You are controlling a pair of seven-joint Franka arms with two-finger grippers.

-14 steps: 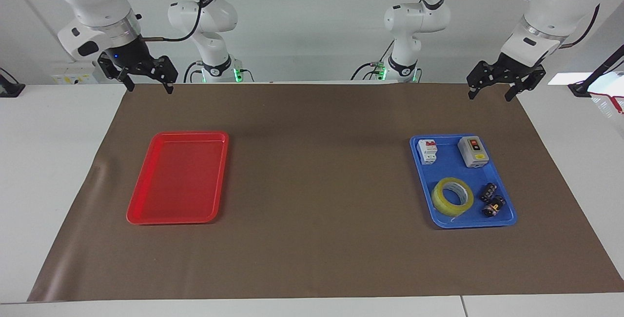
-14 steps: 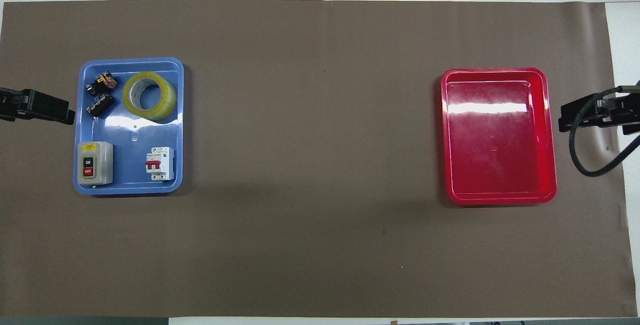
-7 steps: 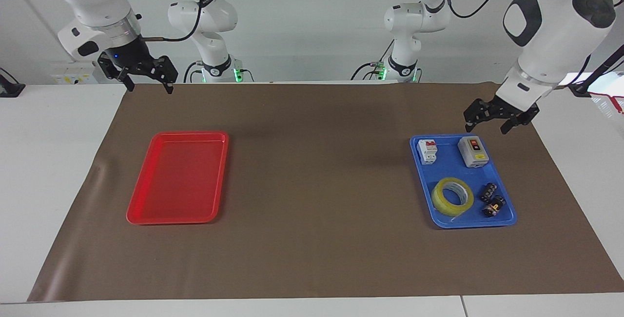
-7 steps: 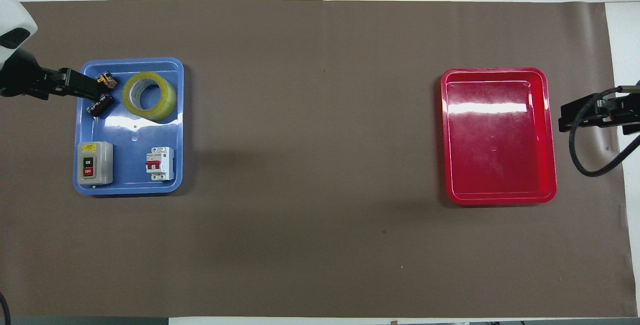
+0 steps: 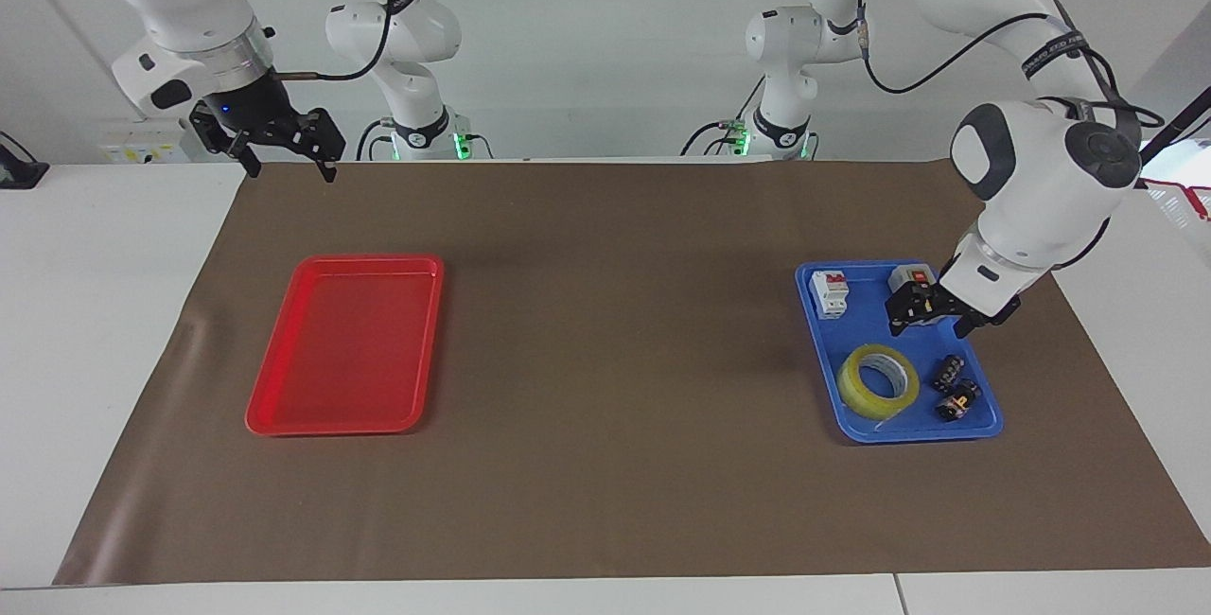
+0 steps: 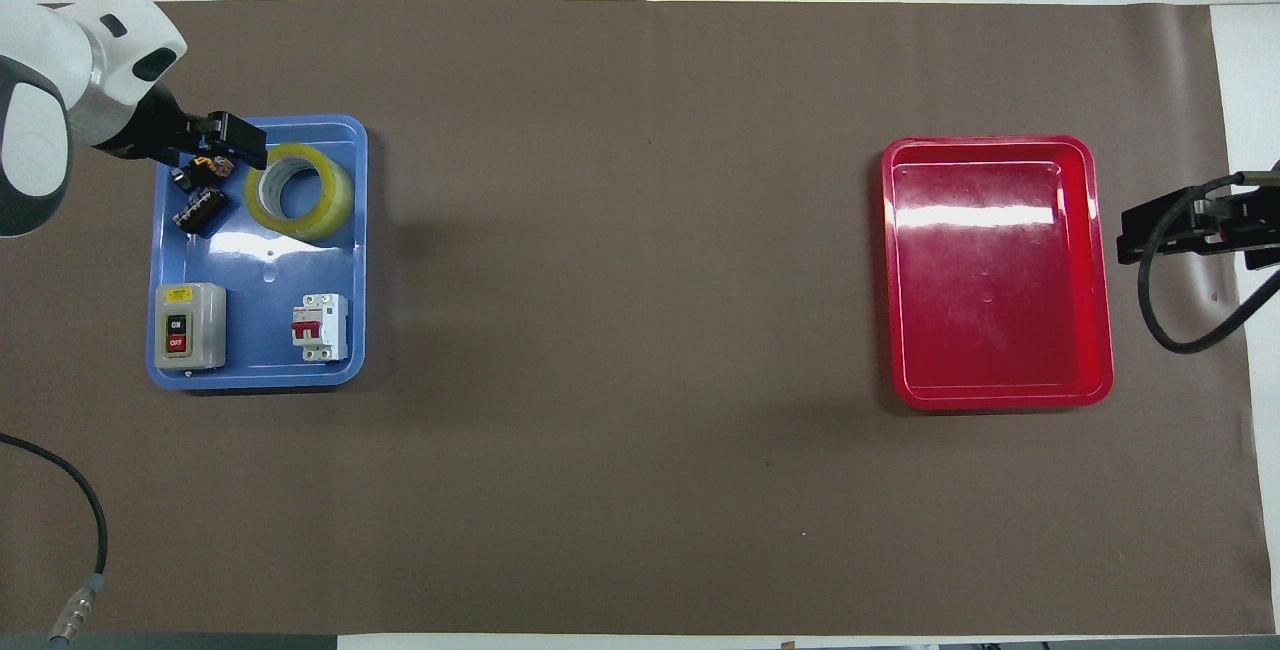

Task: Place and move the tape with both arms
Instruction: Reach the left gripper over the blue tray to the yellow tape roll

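Near edge of the tabletop (image 5: 605, 170), right arm's end: right end effector (image 5: 282, 157) raised and waiting above the brown mat's corner, fingers apart, empty; facing view shows both fingers, overhead view only a dark tip and cable at the frame's margin (image 6: 1165, 225). Toward the same end, farther out: red tray (image 5: 284, 388), nothing in it. Left arm's end: blue tray (image 5: 821, 350) holding, nearest the robots, a grey on/off switch box (image 6: 189, 326) and a white circuit breaker (image 6: 320, 327); switch box partly hidden by the end effector in the facing view, fully visible from overhead. Left end effector (image 5: 937, 317) raised over the blue tray, fingers spread, gripping nothing; from overhead (image 6: 225, 135) overlapping the tray's far edge beside the tape. Far half of the blue tray: tape (image 5: 878, 381) lying flat, ungrasped, with two small black connectors (image 5: 954, 388) beside it toward the tabletop's end.
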